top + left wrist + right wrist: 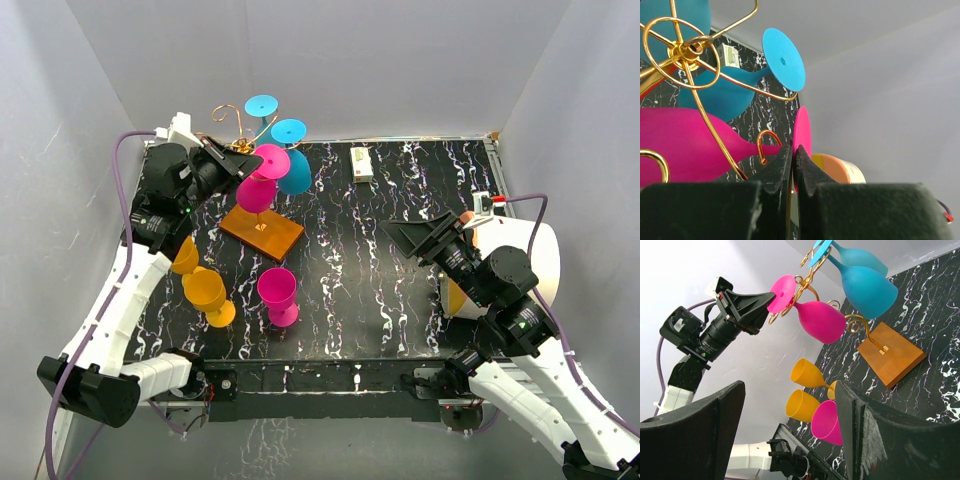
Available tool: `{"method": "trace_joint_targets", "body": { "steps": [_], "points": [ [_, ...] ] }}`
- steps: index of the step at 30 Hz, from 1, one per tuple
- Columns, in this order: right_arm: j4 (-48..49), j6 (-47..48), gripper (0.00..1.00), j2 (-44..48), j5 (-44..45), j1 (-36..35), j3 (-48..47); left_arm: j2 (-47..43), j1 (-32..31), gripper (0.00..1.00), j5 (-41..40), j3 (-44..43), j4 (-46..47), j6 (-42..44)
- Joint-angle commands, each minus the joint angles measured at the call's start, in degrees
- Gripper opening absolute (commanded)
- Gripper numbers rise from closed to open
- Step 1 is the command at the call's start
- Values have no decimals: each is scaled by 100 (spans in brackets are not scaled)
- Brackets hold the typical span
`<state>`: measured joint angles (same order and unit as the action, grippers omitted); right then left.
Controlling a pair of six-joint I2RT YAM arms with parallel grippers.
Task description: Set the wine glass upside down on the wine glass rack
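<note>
Jaws pinching its foot, the pink plastic wine glass (817, 320) could be dragged off the gold wire rack (890, 352) by the left gripper (794, 147).

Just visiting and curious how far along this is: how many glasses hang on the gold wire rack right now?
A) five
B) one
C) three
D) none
C: a pink glass, a blue glass and a second blue glass hang upside down on the rack; the orange glasses and another pink glass are down on the table.
</note>
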<state>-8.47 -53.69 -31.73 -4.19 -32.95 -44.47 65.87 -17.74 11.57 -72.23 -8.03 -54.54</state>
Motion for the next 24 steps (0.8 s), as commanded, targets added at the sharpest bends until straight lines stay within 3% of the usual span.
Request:
{"method": "trace_joint_targets", "body": {
  "steps": [1,8,18,24],
  "points": [
    [277,46,71,65,115,-18,-81,-23,29,0,-221,-357,-344,234],
    [328,34,71,18,67,-18,-97,-21,33,0,-411,-424,-540,376],
    [423,-21,70,26,48,-17,-57,119,32,24,-677,-793,-1217,754],
    [493,-59,71,53,31,-10,0,96,31,27,-912,-921,-1477,971]
  ]
}}
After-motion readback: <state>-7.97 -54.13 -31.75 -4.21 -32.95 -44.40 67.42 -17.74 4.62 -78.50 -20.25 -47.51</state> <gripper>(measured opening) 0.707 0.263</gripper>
